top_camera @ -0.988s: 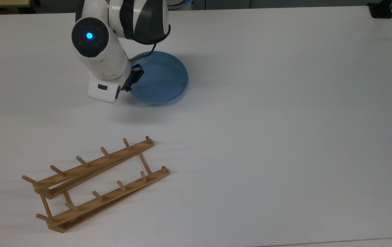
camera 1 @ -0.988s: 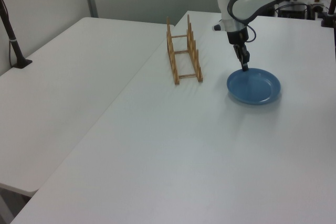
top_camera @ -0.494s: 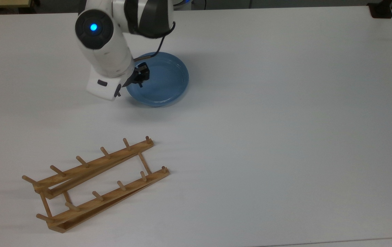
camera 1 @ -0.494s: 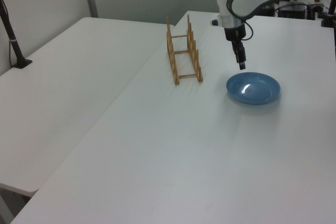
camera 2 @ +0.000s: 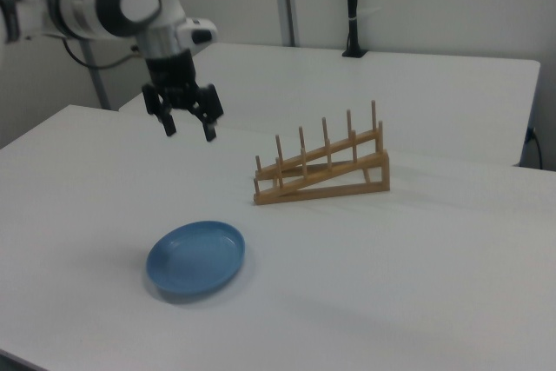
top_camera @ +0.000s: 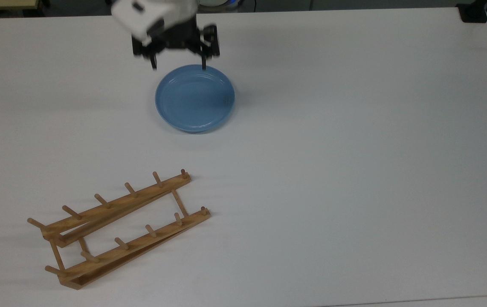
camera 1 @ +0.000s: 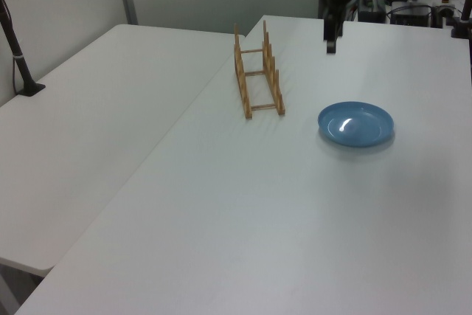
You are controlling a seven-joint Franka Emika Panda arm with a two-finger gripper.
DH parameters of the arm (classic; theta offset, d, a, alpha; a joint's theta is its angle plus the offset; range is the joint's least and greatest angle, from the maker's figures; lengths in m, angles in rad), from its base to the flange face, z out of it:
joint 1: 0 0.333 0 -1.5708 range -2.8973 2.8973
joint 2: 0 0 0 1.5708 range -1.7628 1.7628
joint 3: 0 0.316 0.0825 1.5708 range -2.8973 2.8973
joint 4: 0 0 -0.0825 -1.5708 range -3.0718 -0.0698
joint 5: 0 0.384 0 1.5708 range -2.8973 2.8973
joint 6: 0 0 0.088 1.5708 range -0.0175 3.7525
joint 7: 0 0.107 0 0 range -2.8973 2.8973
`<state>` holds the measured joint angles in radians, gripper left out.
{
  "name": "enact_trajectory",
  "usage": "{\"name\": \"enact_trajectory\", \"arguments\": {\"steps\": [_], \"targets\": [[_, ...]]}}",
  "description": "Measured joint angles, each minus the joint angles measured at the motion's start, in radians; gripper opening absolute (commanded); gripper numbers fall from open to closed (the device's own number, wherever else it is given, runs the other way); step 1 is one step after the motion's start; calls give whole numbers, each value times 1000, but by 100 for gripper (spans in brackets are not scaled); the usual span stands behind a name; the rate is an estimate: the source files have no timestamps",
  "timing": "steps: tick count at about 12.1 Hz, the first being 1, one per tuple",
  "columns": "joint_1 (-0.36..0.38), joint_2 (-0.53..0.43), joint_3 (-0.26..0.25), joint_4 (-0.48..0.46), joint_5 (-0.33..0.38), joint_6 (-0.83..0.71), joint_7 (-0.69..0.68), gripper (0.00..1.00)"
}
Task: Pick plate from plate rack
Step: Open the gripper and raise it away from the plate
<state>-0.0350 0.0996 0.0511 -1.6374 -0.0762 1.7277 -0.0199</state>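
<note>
The hand (camera 2: 188, 126) has risen off the plate (camera 2: 195, 258), now spread wide and empty above it.

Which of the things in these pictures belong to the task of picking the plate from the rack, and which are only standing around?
Belong to the task:
- plate, flat on the white table, apart from the rack
- plate rack, no plate in it
- gripper, open, above the plate's edge

Only standing around:
- black post on the far table
- black block at the table corner
</note>
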Motion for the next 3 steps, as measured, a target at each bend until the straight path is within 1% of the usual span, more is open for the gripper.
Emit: {"name": "enact_trajectory", "arguments": {"steps": [2,3], "targets": [[-1,-114,-7,-27,3,-37,38,100],[-1,-149,-10,-51,4,-50,44,100]]}}
